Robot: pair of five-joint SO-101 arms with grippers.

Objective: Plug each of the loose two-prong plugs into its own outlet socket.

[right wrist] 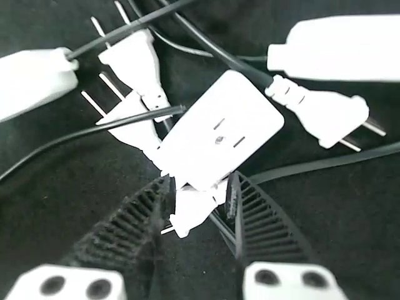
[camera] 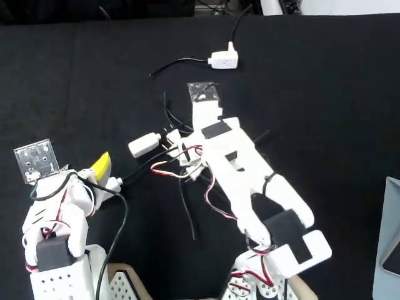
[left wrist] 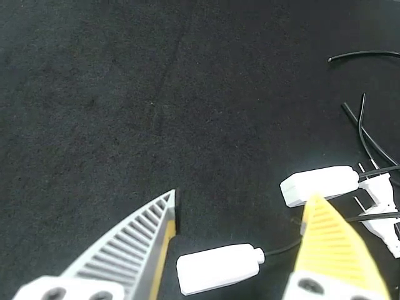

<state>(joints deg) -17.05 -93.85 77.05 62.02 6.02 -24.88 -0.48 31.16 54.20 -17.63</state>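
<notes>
Clock face laid over the high view, 12 at the far edge of the black worktop [camera: 325, 94]. The right hand [right wrist: 197, 209] is at centre, down in the cable tangle, its ribbed fingers [right wrist: 262, 231] part open around a white two-prong plug [right wrist: 187, 215]. A square outlet block [right wrist: 219, 134] lies over that plug's upper end, slots facing up, crowding both fingertips. Packed around the block are a pair of loose plugs [right wrist: 128, 119] side by side with a black cable [right wrist: 50, 153] draped across them, and a third plug [right wrist: 325, 115] on the opposite side. Two oblong sockets flank the heap, the left socket [right wrist: 31, 78] and the right socket [right wrist: 340, 47]. The left hand [left wrist: 242, 197] is at 8 o'clock, spread wide. A small socket [left wrist: 217, 267] with a black lead lies on the worktop between its grey and yellow fingers. A lone adapter [camera: 223, 60] sits at 12 o'clock, well apart from the tangle. A grey object [camera: 390, 244] is at the 4 o'clock edge.
</notes>
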